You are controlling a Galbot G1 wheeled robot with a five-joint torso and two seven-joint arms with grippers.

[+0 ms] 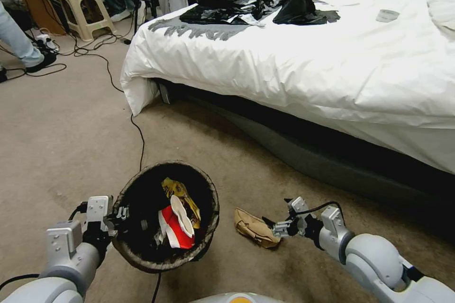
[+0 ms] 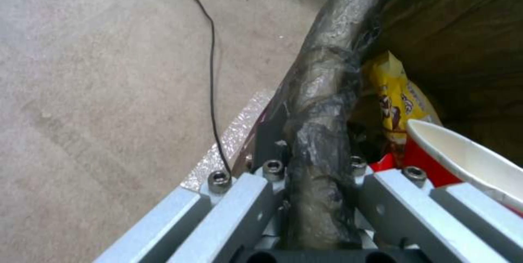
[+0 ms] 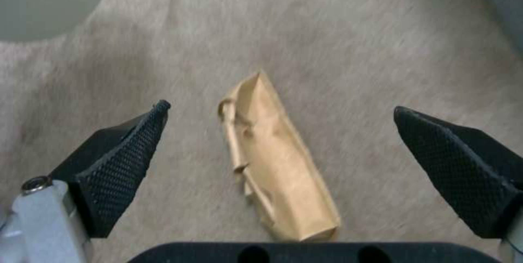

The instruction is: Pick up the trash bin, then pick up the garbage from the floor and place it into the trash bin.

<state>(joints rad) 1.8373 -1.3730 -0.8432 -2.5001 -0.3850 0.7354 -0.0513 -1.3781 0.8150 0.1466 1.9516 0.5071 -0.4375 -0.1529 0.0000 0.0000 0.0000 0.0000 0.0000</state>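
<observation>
I have the small round trash bin with its dark brown-black bag liner held off the floor on my near left. My left gripper has its fingers closed on the lined rim, one finger outside the wall and one inside. A yellow snack wrapper and a red-and-white paper cup already lie in it, so I judge the job to be well along, with the bin step done and the floor pickup now in hand.

The piece I am after is a crumpled tan paper bag, flattened and oblong, lying on the beige carpet just right of the bin and near the dark base of the white-quilted bed. My right gripper sits just beside its right end, fingers spread wide apart and holding nothing.

From the right wrist camera the bag lies between the two fingers, apart from both. Its long axis runs away from the gripper, nearly in line with my approach and slightly skewed, the narrower, pointed end farthest out. I reckon the next move calls for lowering straight down and closing across the short width. Being flat, it may slide on the carpet or offer little edge to pinch.
</observation>
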